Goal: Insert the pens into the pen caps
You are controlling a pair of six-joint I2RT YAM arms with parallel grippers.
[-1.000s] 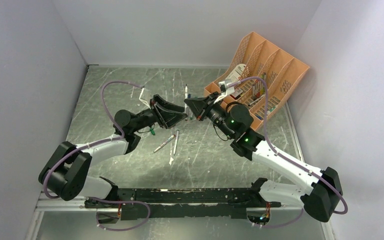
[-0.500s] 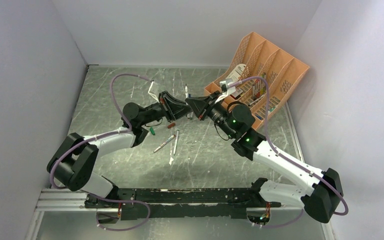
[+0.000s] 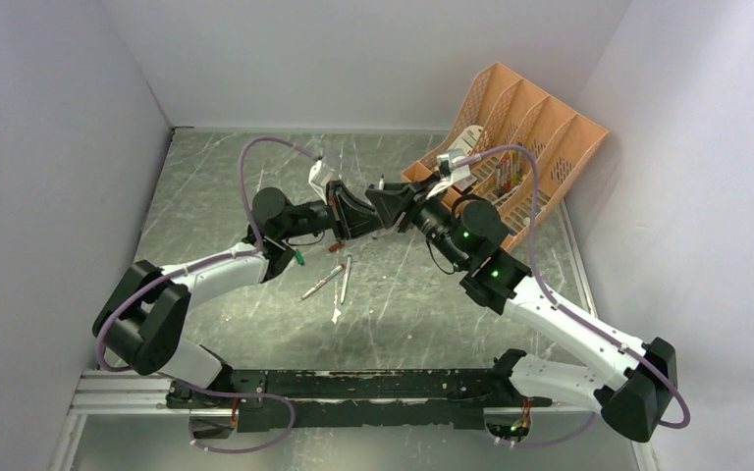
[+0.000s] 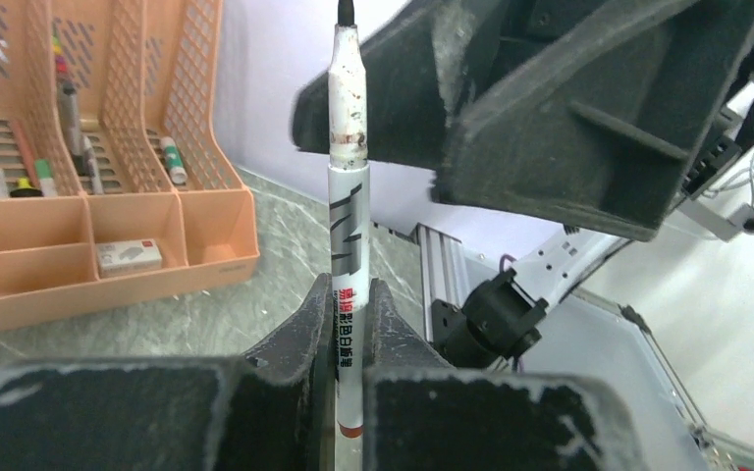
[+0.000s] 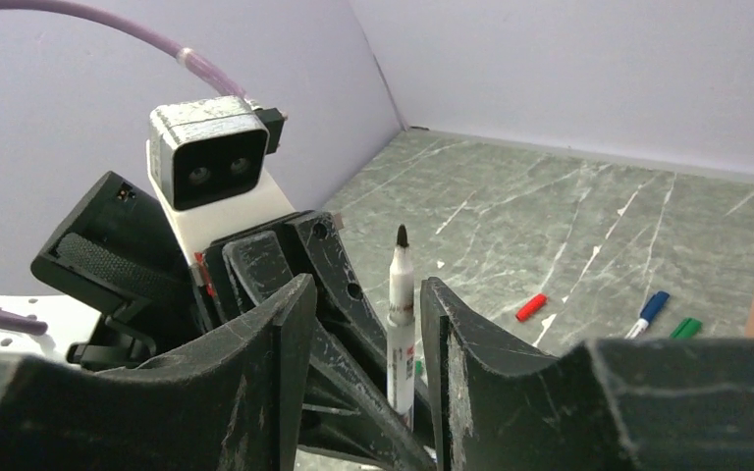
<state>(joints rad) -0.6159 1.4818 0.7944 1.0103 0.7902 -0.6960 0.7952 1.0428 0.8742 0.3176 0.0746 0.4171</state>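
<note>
Okay, left gripper [image 4: 350, 296] clamped tight on the lower barrel of a whitish pen [image 4: 348, 147], uncapped dark tip sticking out past its fingers into the right gripper [image 5: 365, 294], whose jaws stand partly apart around it, red cap [image 5: 530, 307] on the table [image 5: 589, 226] beyond those fingers.

We find the top view bright and evenly lit from overhead. Left of the orange lattice plastic organiser [image 3: 540, 128], the scratched grey-green table top [image 3: 206, 196] carries only faint, soft-edged shadows, its scratches gleaming pale. In the left wrist view the white printed marker pen [image 4: 347, 206], right of the organiser, is sharp. The black padded fingers [image 4: 295, 339] below it are blurred, and the background farther right is washed out.
</note>
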